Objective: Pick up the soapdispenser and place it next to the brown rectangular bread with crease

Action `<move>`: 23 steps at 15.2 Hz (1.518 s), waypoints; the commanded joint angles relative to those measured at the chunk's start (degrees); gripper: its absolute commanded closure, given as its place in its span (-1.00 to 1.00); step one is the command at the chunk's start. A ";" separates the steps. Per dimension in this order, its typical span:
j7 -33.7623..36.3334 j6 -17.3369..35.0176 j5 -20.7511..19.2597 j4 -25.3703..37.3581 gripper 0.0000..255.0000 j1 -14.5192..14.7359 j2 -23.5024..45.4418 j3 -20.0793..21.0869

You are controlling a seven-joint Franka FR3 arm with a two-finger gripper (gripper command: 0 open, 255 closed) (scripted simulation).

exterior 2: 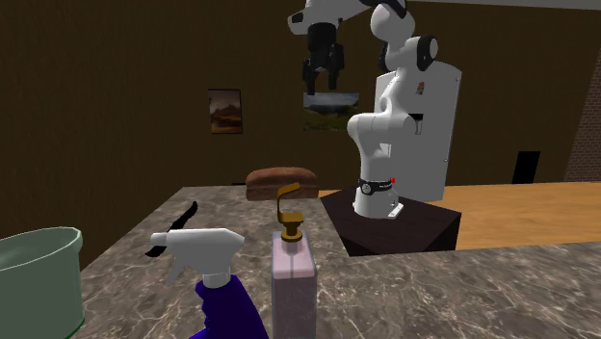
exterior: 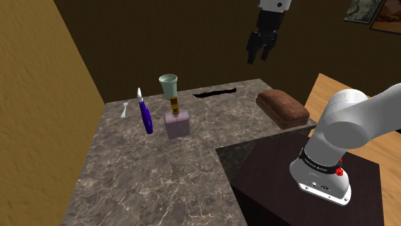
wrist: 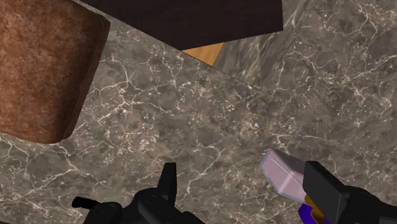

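- The black gripper (exterior: 257,58) is hanging high above the counter (exterior: 160,183), its two fingers spread apart and gripping nothing. In the wrist view the fingers are framing bare stone.
- The soap dispenser (exterior: 177,122) is standing upright on the counter. It is a squat, square-sided bottle in pale lilac, topped by a brass-coloured pump with a hooked spout.
- In the wrist view its pale, boxy body (wrist: 283,173) is showing just beside one finger, far below it and untouched.
- The bread (exterior: 283,107) is lying well apart from the dispenser, at the counter edge towards the shoulder view's right, near the dark stand (exterior: 270,173). It is a brown rectangular loaf with rounded corners, a rough, mottled crust and a crease along its top.
- A spray bottle (exterior: 146,114), with a glossy purple body and a white trigger head, is standing upright just beside the dispenser on the shoulder view's left.
- A pale green cup (exterior: 168,83), flaring towards its rim, is sitting just behind the dispenser's pump in the shoulder view.
- A small white object (exterior: 124,110) is resting further to the shoulder view's left, too small to identify.
- The counter is showing a grey-brown marble surface laced with fine white veins.
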 commanded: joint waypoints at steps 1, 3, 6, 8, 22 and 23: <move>0.00 0.00 0.00 0.00 -1.00 0.00 0.00 0.00; -1.43 3.40 0.04 -0.43 -1.00 1.03 3.26 0.30; -3.55 8.33 0.11 -0.56 -1.00 2.53 8.49 0.79; -4.93 11.46 0.16 -0.30 -1.00 3.51 12.17 1.14; -13.37 28.68 -0.55 8.50 -1.00 9.08 40.15 4.66; -13.85 29.55 -0.76 9.55 -1.00 9.39 42.20 4.99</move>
